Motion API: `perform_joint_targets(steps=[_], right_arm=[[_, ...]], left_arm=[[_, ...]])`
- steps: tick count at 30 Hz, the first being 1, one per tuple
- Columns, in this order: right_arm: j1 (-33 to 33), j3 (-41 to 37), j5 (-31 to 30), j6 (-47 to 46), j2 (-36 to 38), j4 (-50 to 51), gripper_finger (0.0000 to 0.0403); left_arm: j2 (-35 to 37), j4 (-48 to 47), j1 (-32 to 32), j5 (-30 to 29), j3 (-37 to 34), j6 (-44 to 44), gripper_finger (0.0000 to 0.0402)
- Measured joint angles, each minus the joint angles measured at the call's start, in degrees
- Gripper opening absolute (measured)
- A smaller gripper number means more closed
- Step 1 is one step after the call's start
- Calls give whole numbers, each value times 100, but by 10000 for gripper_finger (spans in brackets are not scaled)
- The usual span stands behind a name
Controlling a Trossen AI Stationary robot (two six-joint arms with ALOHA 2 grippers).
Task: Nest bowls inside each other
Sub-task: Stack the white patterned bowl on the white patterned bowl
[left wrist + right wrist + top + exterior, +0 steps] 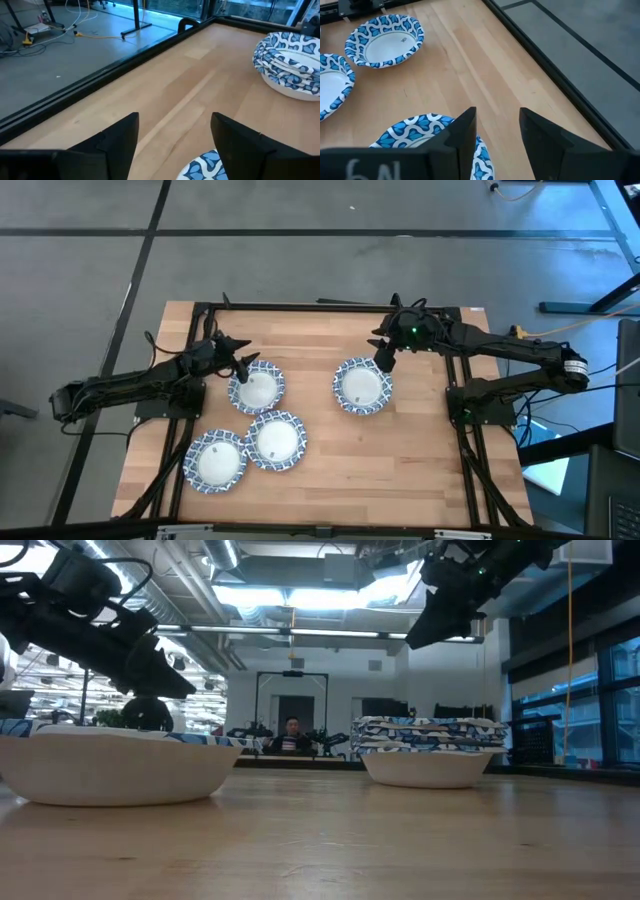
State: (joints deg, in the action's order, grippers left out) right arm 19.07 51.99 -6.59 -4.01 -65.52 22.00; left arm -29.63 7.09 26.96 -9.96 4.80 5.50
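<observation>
Four spots of bowls sit on the bench (400,450): a nested stack (362,386) right of centre (several rims show in the low view), and three loose bowls at left, one (257,388) upper, two lower (276,441) (216,461); the left claw (236,358) hangs open and empty over the upper bowl's rim; the right claw (383,358), also open and empty, hovers at the stack's far edge; a grip on the thin scalloped rim could slip, or tip the bowl, or nudge its overlapping neighbours.
</observation>
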Motion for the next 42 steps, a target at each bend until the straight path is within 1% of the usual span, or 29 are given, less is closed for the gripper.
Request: perform_joint_targets(steps=[10,15,19,27,34,37,42], right_arm=[[0,0,4,-117,2,2,150],[0,0,4,-153,2,2,150],[0,0,7,-153,4,2,150],[0,0,15,-153,4,2,150],[-2,0,15,-153,4,2,150],[-4,0,15,-153,4,2,150],[-2,0,15,-153,4,2,150]], left_arm=[[2,-29,0,-1,2,45,243],[1,-594,2,-2,4,190,243],[2,-1073,2,43,4,623,243],[2,-1870,2,175,4,687,243],[-4,-1996,2,216,9,788,242],[-5,-2003,2,247,9,789,235],[-102,-2015,2,372,9,789,210]])
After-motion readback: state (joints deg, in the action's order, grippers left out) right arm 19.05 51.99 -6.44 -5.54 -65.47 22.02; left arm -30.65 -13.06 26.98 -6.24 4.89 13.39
